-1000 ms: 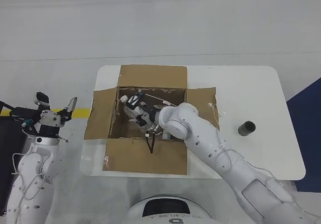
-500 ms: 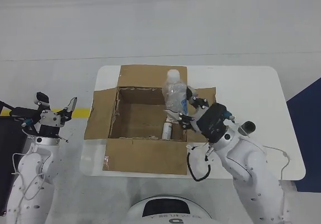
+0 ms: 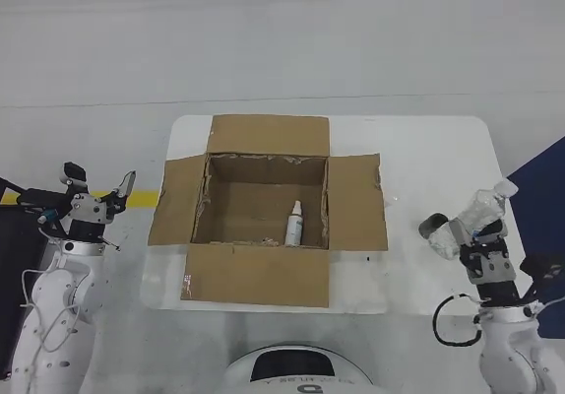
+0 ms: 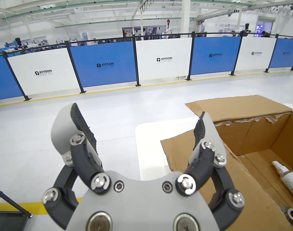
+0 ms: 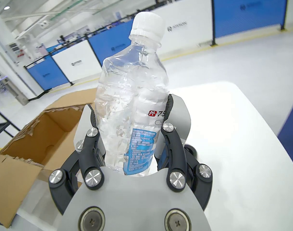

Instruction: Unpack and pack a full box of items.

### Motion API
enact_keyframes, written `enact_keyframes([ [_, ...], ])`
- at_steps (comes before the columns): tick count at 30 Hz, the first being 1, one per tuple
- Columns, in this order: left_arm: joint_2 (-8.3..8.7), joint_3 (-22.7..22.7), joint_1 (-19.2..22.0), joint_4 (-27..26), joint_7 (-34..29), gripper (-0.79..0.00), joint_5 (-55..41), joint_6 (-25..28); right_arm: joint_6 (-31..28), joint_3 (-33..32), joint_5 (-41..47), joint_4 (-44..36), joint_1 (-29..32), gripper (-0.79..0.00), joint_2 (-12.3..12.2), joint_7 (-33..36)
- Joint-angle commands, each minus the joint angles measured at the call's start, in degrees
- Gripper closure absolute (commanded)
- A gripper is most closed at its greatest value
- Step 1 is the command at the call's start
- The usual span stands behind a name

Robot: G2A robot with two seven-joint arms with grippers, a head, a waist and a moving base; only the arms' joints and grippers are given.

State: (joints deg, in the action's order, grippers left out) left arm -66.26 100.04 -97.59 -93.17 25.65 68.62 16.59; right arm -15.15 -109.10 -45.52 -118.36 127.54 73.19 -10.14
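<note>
**Operator:** Where is the bottle, and what holds it?

**Describer:** Your right gripper point(image 5: 131, 108) pinches the bottle point(image 5: 132, 90) around its middle, with a ribbed black pad point(image 5: 170, 106) pressed to each side. The bottle hangs over the right end of the table point(image 3: 430, 148), well apart from the box point(image 3: 263, 212). Its cap tips toward the table edge and its base is just beside a dark cylinder point(image 3: 432, 226). Your left gripper point(image 4: 139, 111) is spread wide and holds nothing. It sits off the table, beside the box's left flap.

**Operator:** What could go wrong from here?

**Describer:** Three things, as I judge it. The bottle is thin, clear, crinkled plastic, round and slick — squeeze harder and it may buckle, ease off and it could slide through the pads. If you lower it where it hangs, its base may knock the cylinder over. If you set it down tilted this near the edge, a round bottle could roll off the table.

**Operator:** And the textures and shapes?

**Describer:** The bottle has a white ridged cap and a glossy blue-and-white label. The box is brown corrugated cardboard with four flaps folded out flat and ragged torn paper along its inner rims. Inside lies a slim white dropper point(image 3: 293, 223) of smooth plastic, near the right wall, so unpacking is not finished. The left wrist view also shows a small metal fitting point(image 4: 291, 215) in the box. The table is white and smooth, with rounded corners.
</note>
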Motion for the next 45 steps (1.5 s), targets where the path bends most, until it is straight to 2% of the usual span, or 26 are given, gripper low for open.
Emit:
enact_keyframes([
  [1, 0.00, 0.00, 0.00, 0.00, 0.00, -0.785, 0.00, 0.00, 1.63, -1.19, 5.74, 3.29, -0.85, 0.000, 0.01, 3.76],
  [9, 0.00, 0.00, 0.00, 0.00, 0.00, -0.785, 0.00, 0.00, 5.69, -1.97, 15.23, 15.25, -9.72, 0.000, -0.76, 21.78],
  [15, 0.00, 0.00, 0.00, 0.00, 0.00, -0.785, 0.00, 0.00, 5.78, -1.96, 17.24, 19.85, -14.13, -0.022, -1.20, 27.63],
  [16, 0.00, 0.00, 0.00, 0.00, 0.00, -0.785, 0.00, 0.00, 5.78, -2.07, 17.68, 20.26, -14.57, -0.058, -1.25, 28.22],
  [17, 0.00, 0.00, 0.00, 0.00, 0.00, -0.785, 0.00, 0.00, 5.87, -2.22, 17.90, 20.71, -14.91, -0.132, -1.30, 28.63],
  [19, 0.00, 0.00, 0.00, 0.00, 0.00, -0.785, 0.00, 0.00, 5.99, -2.43, 18.29, 21.29, -15.46, -0.209, -1.37, 29.17],
  [20, 0.00, 0.00, 0.00, 0.00, 0.00, -0.785, 0.00, 0.00, 6.20, -2.59, 18.30, 21.51, -15.63, -0.286, -1.40, 29.30],
  [22, 0.00, 0.00, 0.00, 0.00, 0.00, -0.785, 0.00, 0.00, 6.30, -2.81, 18.43, 21.35, -15.86, -0.391, -1.44, 29.41],
  [23, 0.00, 0.00, 0.00, 0.00, 0.00, -0.785, 0.00, 0.00, 6.24, -2.93, 18.42, 21.02, -15.80, -0.517, -1.46, 29.40],
  [24, 0.00, 0.00, 0.00, 0.00, 0.00, -0.785, 0.00, 0.00, 6.16, -3.13, 18.32, 20.44, -15.70, -0.763, -1.46, 29.05],
  [25, 0.00, 0.00, 0.00, 0.00, 0.00, -0.785, 0.00, 0.00, 6.13, -3.23, 18.13, 19.86, -15.44, -0.785, -1.46, 28.76],
  [29, 0.00, 0.00, 0.00, 0.00, 0.00, -0.785, 0.00, 0.00, 4.59, -3.37, 17.83, 15.56, -13.83, -0.785, -1.34, 27.01],
  [38, 0.00, 0.00, 0.00, 0.00, 0.00, -0.785, 0.00, 0.00, 10.10, -1.09, 9.87, -0.15, -10.22, -0.785, -0.96, 25.16],
  [42, 0.00, 0.00, 0.00, 0.00, 0.00, -0.785, 0.00, 0.00, 6.91, 2.87, 3.08, -7.46, -10.22, -0.785, -0.96, 22.94],
  [45, 0.00, 0.00, 0.00, 0.00, 0.00, -0.785, 0.00, 0.00, 3.13, 8.00, -3.23, -10.47, -13.19, -0.785, -1.24, 24.74],
])
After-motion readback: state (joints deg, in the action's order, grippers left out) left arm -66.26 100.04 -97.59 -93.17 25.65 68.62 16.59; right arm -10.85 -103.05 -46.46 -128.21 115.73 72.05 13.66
